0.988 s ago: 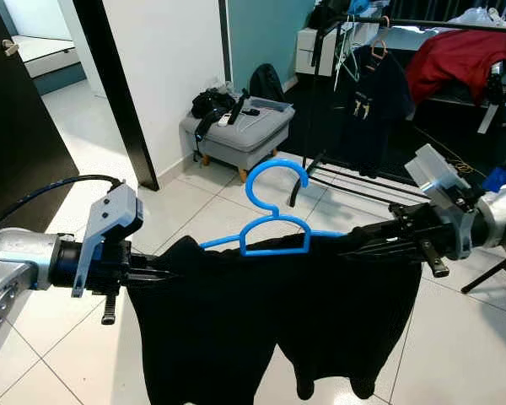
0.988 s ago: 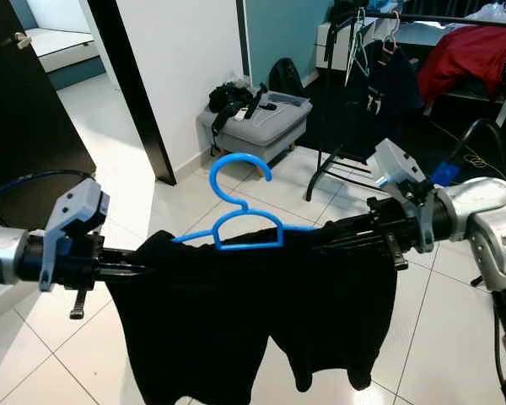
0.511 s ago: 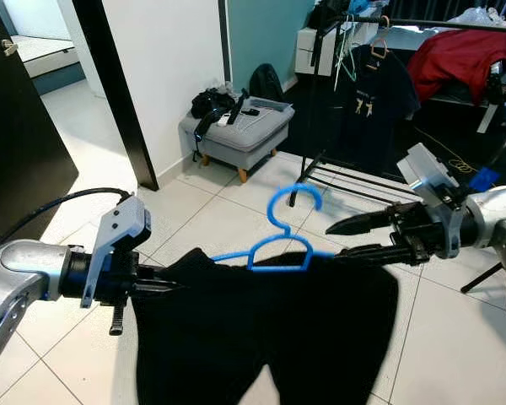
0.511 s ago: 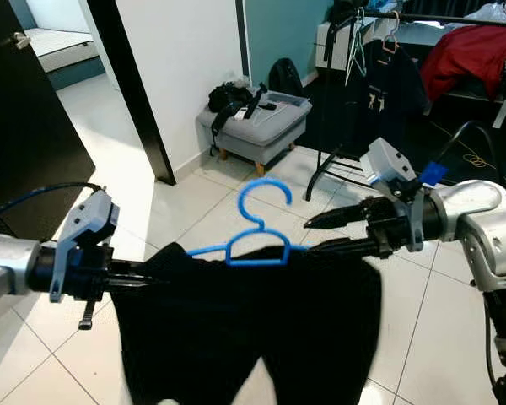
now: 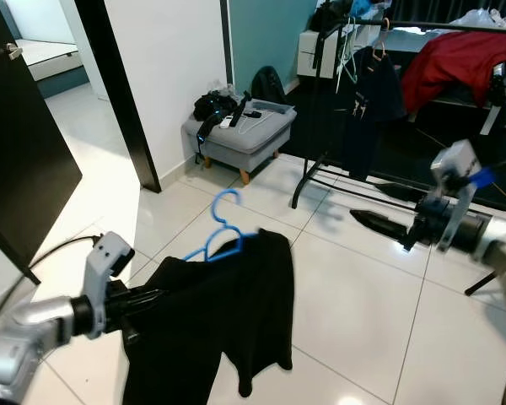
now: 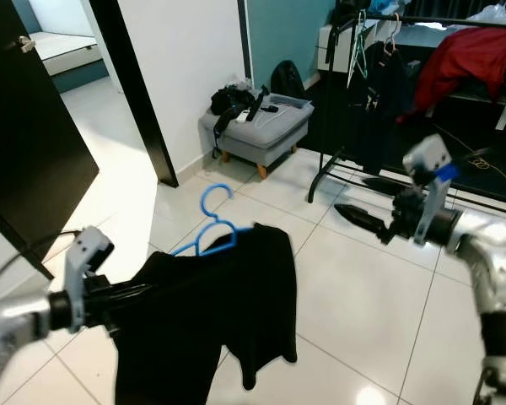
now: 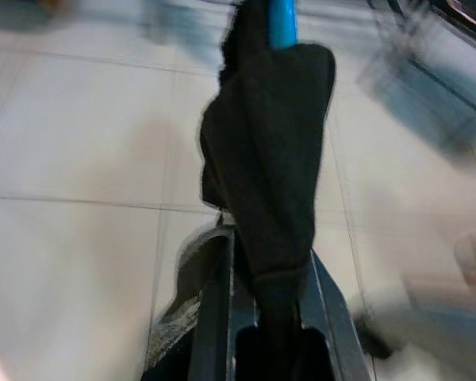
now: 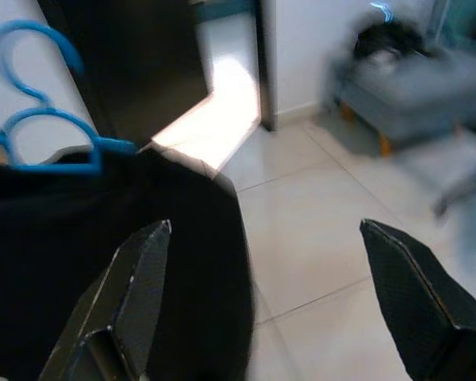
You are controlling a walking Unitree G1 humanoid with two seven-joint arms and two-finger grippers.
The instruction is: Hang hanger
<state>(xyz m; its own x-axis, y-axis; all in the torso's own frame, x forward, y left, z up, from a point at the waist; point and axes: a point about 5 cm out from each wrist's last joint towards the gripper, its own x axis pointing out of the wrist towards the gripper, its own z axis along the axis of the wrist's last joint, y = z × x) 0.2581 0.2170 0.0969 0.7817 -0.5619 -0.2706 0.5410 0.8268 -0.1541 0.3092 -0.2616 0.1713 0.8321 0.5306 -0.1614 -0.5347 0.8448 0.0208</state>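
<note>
Well short of the clothes rack (image 5: 422, 25), the left gripper (image 5: 139, 302) is pinching one shoulder of the black garment (image 5: 219, 312) so its blue hanger (image 5: 218, 228) is dangling hook-up, while the right gripper (image 6: 354, 218) is spreading wide, empty, nearer the rack.

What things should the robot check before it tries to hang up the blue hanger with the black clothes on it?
1. Left gripper has a hold on the black garment: ok, the cloth sits pinched between its fingers in the left wrist view.
2. Right gripper is free: ok, open and apart from the garment.
3. Blue hanger is level: not ok, it tilts, held from one side.
4. Hanger hook is free to catch a rail: ok, it sticks up above the cloth.
5. Clothes rack is within reach: not ok, it stands well ahead across the tiled floor.
6. Garment is seated firmly on the hanger: cannot tell.
</note>
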